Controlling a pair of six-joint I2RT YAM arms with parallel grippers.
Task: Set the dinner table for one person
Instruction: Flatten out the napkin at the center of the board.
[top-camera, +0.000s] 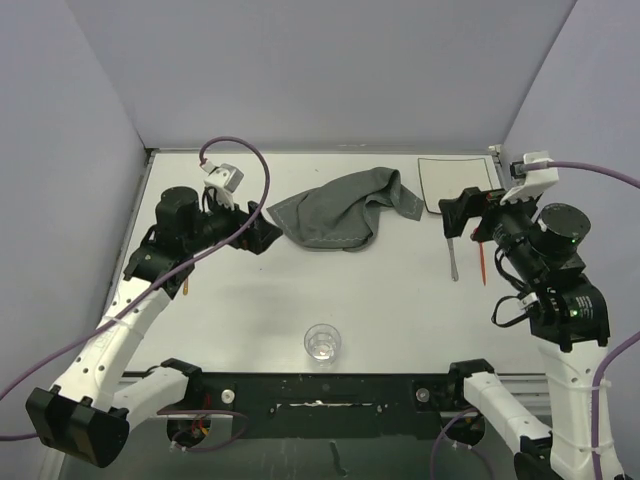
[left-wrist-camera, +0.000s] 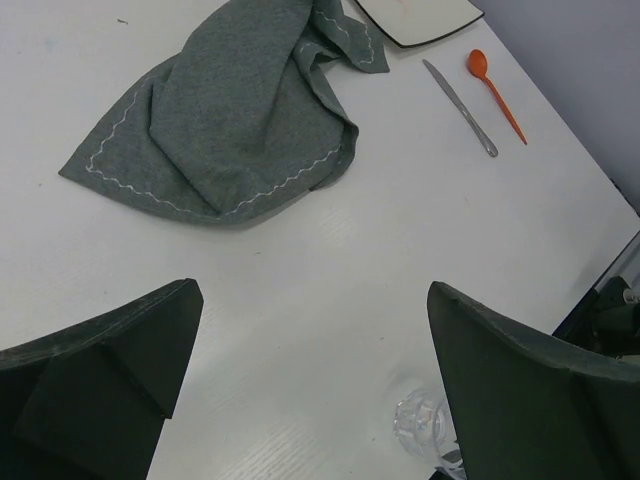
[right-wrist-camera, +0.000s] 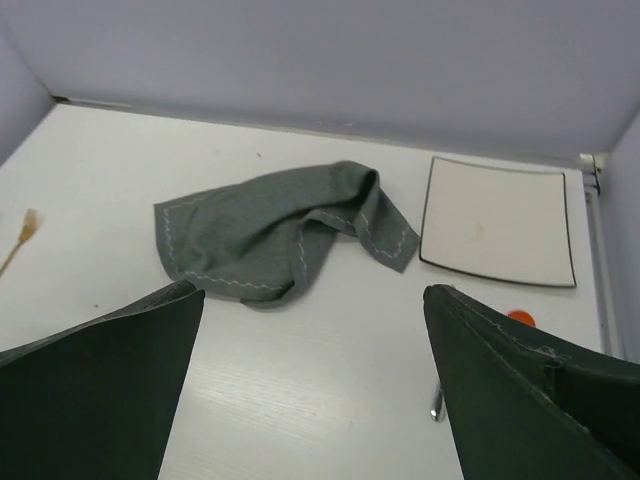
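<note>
On the white dinner table (top-camera: 400, 300) a crumpled dark grey cloth (top-camera: 340, 210) lies at the back middle, with a white square plate (top-camera: 458, 183) to its right. A metal knife (top-camera: 453, 262) and an orange spoon (top-camera: 483, 262) lie side by side below the plate. A clear glass (top-camera: 322, 342) stands near the front edge. My left gripper (top-camera: 268, 235) hovers open just left of the cloth (left-wrist-camera: 230, 120), holding nothing. My right gripper (top-camera: 455, 215) hangs open over the plate's near edge, above the knife (right-wrist-camera: 437, 405), also holding nothing.
A small orange-brown fork (top-camera: 187, 284) lies at the left, partly under the left arm, and shows in the right wrist view as the fork (right-wrist-camera: 20, 235). Grey walls close in the back and both sides. Purple cables loop above both arms.
</note>
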